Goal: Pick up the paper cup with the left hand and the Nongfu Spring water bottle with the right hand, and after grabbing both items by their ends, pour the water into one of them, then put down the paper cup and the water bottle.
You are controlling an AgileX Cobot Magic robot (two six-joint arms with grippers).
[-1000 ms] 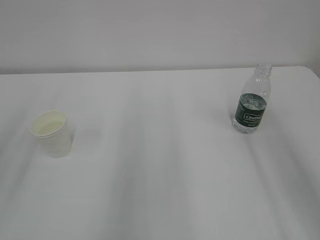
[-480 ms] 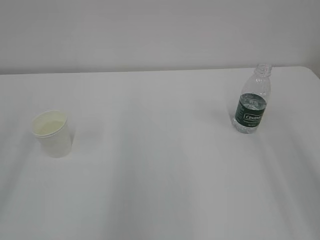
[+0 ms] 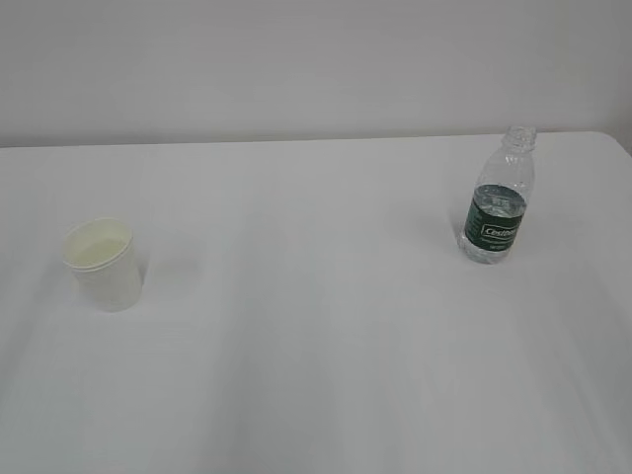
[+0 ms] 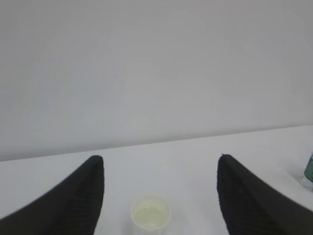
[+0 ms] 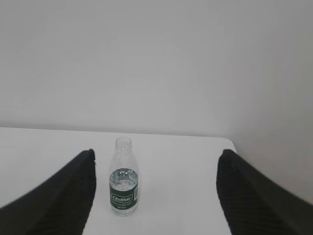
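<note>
Paper cup: smooth white tapered wall, rolled rim, pale cream inside; upright on the white matte table, well left of the bottle. C'estbon water bottle: clear ribbed plastic, dark green label, capless narrow neck, upright near the table's far right corner; water stands about halfway up.

Left hand: ridged black fingers spread wide, holding nothing, cup between and beyond them. Right hand: jaws wide, empty, bottle ahead, nearer its left finger. Bare tabletop surrounds both items.
</note>
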